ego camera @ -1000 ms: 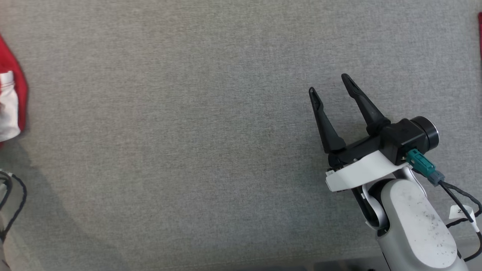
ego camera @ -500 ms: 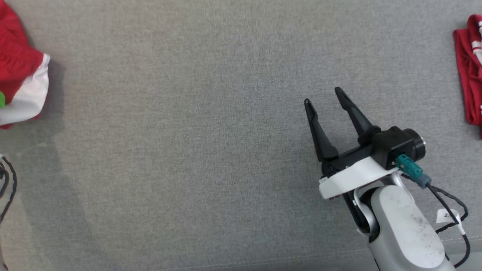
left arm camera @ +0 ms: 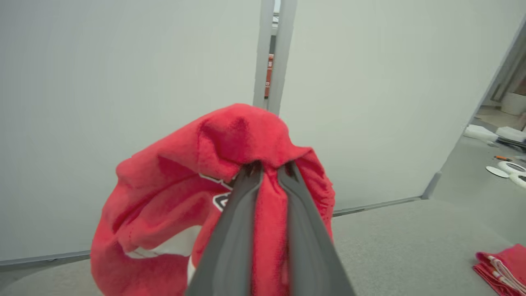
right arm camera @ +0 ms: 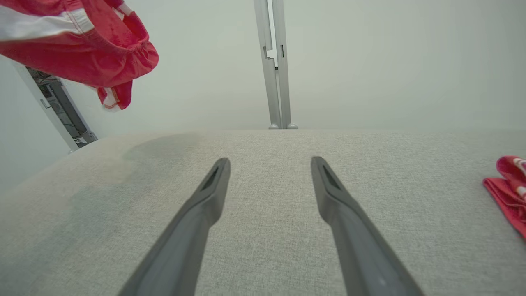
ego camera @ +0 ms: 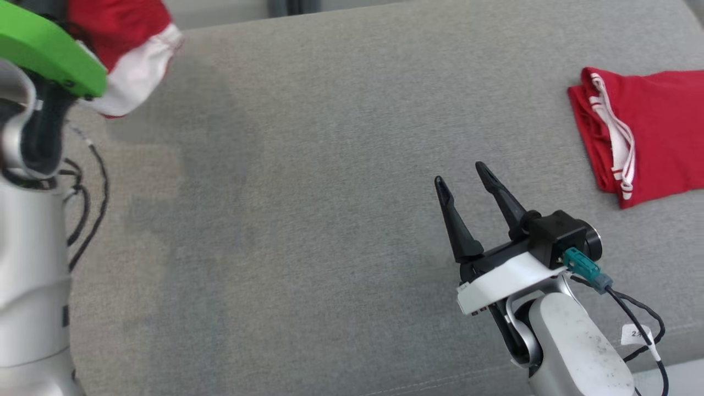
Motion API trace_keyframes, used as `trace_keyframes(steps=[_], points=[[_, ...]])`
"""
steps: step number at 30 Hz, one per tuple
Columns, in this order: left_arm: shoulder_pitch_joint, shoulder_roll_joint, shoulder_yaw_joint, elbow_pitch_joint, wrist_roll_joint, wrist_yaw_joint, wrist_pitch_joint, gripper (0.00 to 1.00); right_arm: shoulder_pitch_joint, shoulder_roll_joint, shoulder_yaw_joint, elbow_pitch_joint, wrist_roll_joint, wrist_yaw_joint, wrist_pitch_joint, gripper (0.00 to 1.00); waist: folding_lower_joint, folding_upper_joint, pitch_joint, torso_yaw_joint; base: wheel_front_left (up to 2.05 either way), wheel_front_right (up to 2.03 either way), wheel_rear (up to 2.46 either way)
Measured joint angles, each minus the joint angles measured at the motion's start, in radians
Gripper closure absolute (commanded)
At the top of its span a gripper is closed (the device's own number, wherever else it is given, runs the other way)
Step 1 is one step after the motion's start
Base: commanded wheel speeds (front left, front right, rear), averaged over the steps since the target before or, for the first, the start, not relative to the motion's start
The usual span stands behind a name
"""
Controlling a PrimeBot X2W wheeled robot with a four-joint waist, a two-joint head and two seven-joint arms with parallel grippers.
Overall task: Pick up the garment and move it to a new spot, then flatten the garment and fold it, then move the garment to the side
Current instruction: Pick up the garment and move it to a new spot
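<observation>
**Garment lifted; laying out, folding and setting aside are left**

Head view: the red garment [ego camera: 124, 25] with white trim hangs at the upper left, clear of the grey surface [ego camera: 308, 192]. The right gripper [ego camera: 459, 172] hovers over bare fabric with its fingers spread wide and nothing between them. A folded red cloth [ego camera: 654, 132] lies well apart at the far right.

Left wrist view: the left gripper [left arm camera: 269, 168] is pinched narrow on a bunch of the garment, which drapes around both fingers.

Right wrist view: the garment dangles at the upper left, above the surface.

The pick-up looks done. Putting the garment down at a new spot, flattening, folding and moving it aside all remain.
</observation>
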Motion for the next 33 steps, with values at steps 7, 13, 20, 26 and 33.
trace_keyframes(steps=[7,13,20,26,33], points=[[0.037,-0.125,-0.128,-0.107,-0.018,-0.002,0.023,1.0,0.003,0.002,-0.006,-0.001,0.005,0.0,-0.005,0.0,0.0,0.0,-0.026,-0.119,0.0,0.0,0.0],[0.06,-0.202,-0.213,-0.065,-0.054,-0.009,0.007,1.0,0.007,0.001,0.0,-0.007,0.045,0.0,-0.012,0.0,0.0,0.0,-0.013,-0.236,0.0,0.0,0.0],[0.116,-0.204,-0.251,0.104,-0.037,0.008,-0.016,1.0,0.008,0.001,-0.004,-0.011,0.065,0.0,-0.014,0.0,0.0,0.0,0.036,-0.335,0.0,0.0,0.0],[0.173,-0.172,-0.275,0.272,0.033,0.054,-0.073,0.98,0.01,0.002,-0.035,-0.025,0.072,0.0,-0.016,0.0,0.0,0.0,0.08,-0.352,0.0,0.0,0.0],[0.193,-0.198,-0.298,0.335,0.06,0.06,-0.236,0.0,0.02,0.004,-0.09,-0.04,0.054,0.0,-0.016,0.0,0.0,0.0,0.077,-0.301,0.0,0.0,0.0]])
